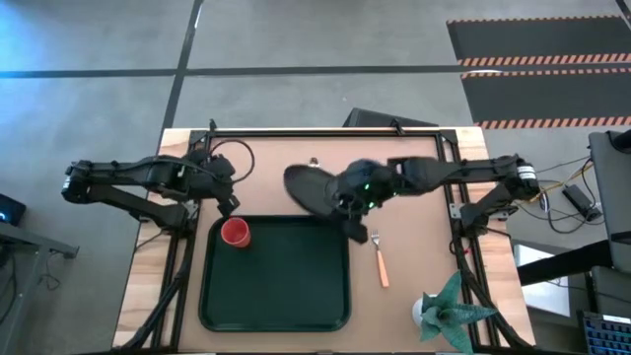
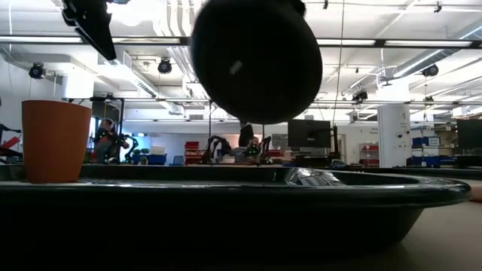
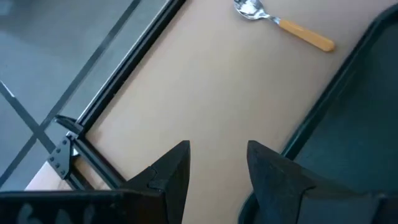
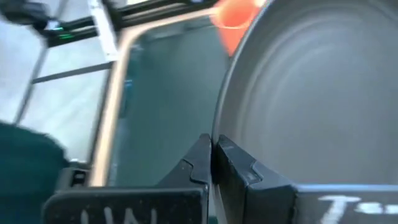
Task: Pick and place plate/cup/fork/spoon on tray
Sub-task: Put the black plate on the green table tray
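Note:
My right gripper is shut on the dark plate, which is lifted and tilted over the tray's far edge; in the low view the plate hangs high above the tray. The red cup stands upright on the dark green tray, in its far left corner. The fork lies on the table, right of the tray. The spoon lies on the table beyond the tray's far edge. My left gripper is open and empty above the tray's far left corner. My right gripper pinches the plate's raised rim between its two fingers, one finger on the inner face and one on the underside. The plate is lifted clear of the table and tray, steeply tilted, standing nearly on edge.
A green artificial plant stands at the table's near right corner. A black frame rail runs along the table's far and side edges. The tray's middle and near part is bare.

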Robot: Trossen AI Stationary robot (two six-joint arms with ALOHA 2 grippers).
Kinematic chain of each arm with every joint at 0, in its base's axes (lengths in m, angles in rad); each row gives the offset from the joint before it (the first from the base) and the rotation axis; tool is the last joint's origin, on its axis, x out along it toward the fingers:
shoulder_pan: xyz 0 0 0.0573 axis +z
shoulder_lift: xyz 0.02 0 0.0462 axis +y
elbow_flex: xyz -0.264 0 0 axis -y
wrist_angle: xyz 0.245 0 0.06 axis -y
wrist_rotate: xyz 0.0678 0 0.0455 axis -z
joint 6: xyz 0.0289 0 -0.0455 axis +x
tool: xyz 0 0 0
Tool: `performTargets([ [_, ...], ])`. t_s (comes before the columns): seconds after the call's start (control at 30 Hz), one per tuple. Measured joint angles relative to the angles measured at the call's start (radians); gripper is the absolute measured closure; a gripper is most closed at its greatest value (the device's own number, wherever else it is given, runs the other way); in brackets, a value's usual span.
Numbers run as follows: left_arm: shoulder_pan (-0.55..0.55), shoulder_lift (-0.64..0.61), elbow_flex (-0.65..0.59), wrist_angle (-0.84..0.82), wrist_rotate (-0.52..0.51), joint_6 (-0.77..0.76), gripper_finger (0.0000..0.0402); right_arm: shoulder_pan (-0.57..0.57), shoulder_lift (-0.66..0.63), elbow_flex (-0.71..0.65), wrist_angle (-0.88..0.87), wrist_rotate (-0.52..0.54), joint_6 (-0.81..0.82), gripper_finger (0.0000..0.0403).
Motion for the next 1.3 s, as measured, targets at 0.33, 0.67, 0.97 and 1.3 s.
performTargets([
  [0.33,0.019,-0.148,0.002,-0.002,0.002,-0.007,0.0259,0.110,0.133,0.004,0.115,-0.141,0.113,0.0395],
  [0.67,0.019,-0.289,-0.001,-0.041,0.055,0.026,0.0259,0.260,0.281,0.004,0.496,0.066,0.322,0.0395],
  [0.97,0.019,-0.355,-0.005,-0.114,0.142,0.035,0.0259,0.365,0.517,0.080,0.614,0.142,0.557,0.0394],
  [1.3,0.019,-0.363,-0.005,-0.114,0.143,0.079,0.0259,0.386,0.644,0.247,0.638,0.131,0.539,0.0394],
])
